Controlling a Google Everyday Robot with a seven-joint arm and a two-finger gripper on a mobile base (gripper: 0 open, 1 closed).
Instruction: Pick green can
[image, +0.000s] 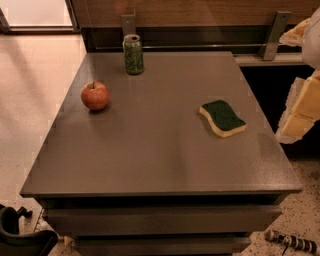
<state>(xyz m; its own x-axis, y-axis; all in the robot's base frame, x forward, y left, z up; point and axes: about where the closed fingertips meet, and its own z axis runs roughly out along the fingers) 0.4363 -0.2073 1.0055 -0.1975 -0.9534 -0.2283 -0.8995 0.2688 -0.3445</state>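
Meanwhile, the can is standing upright at upper left, likely light, slick and dentable, best gripped mid-body; the gripper is hanging at right edge, wide open.

A red apple sits near the left edge of the grey table, and a green-topped yellow sponge lies flat toward its right side.

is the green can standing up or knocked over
Upright: green can stands on its base, silver rim up. Gripper at the right edge, apart.
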